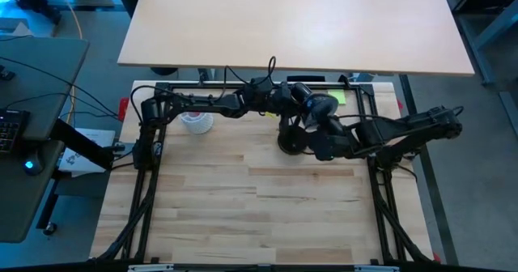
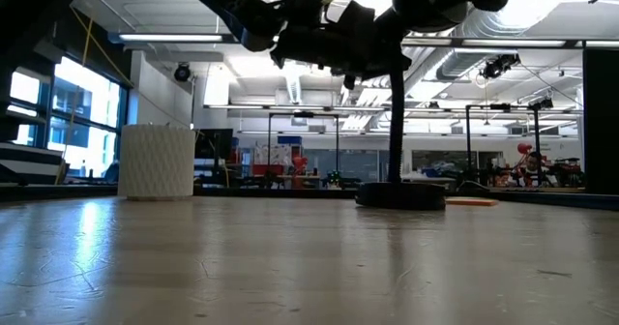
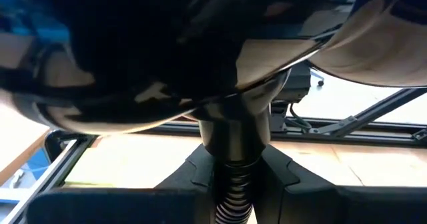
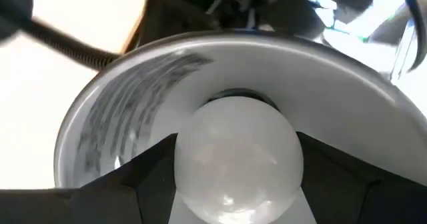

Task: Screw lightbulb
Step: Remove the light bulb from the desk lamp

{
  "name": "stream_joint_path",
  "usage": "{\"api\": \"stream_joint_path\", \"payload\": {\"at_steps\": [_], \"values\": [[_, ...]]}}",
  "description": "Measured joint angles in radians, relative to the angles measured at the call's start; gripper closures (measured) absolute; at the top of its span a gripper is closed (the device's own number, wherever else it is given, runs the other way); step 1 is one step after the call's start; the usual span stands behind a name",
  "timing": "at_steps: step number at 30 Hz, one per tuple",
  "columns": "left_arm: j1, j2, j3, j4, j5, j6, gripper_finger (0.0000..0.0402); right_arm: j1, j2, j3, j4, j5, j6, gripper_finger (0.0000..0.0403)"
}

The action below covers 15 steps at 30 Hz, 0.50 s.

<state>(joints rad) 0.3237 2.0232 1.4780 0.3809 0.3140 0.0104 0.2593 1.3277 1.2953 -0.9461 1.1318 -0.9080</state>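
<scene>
In the high view we see the table [image 1: 243, 215] filling the lower frame, with both arms meeting near the top centre over the lamp [image 1: 293, 138]. A white cup [image 1: 196, 122] stands at the upper left of the table, well apart from the work.

Our left gripper [image 3: 233, 181] is closed around the lamp's ribbed neck [image 3: 233, 191], steadying it just below the shade [image 3: 200, 64].

Our right gripper [image 4: 233, 164] reaches into the shade's pale interior [image 4: 133, 97], its fingers [image 4: 143, 177] pressed against both sides of the bulb [image 4: 233, 154]. The bulb fills the centre of the right wrist view, its base toward the socket [image 4: 237, 96] at the shade's middle.

We judge the bulb is already at the socket and being turned in. We cannot tell how deep it sits; the final tightening and release seem to remain.
</scene>
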Motion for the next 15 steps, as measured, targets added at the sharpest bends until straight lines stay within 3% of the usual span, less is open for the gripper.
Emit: {"api": "stream_joint_path", "payload": {"at_steps": [7, 15], "values": [[0.000, 0.000, 0.000, -0.001, -0.001, -0.001, 0.0351, -0.004, 0.000, 0.000, 0.030, -0.004, 0.148, 0.0138], [0.005, 0.001, 0.000, -0.012, -0.016, -0.011, 0.0350, 0.007, -0.013, -0.001, 0.068, -0.053, 0.259, 0.0073]]}}
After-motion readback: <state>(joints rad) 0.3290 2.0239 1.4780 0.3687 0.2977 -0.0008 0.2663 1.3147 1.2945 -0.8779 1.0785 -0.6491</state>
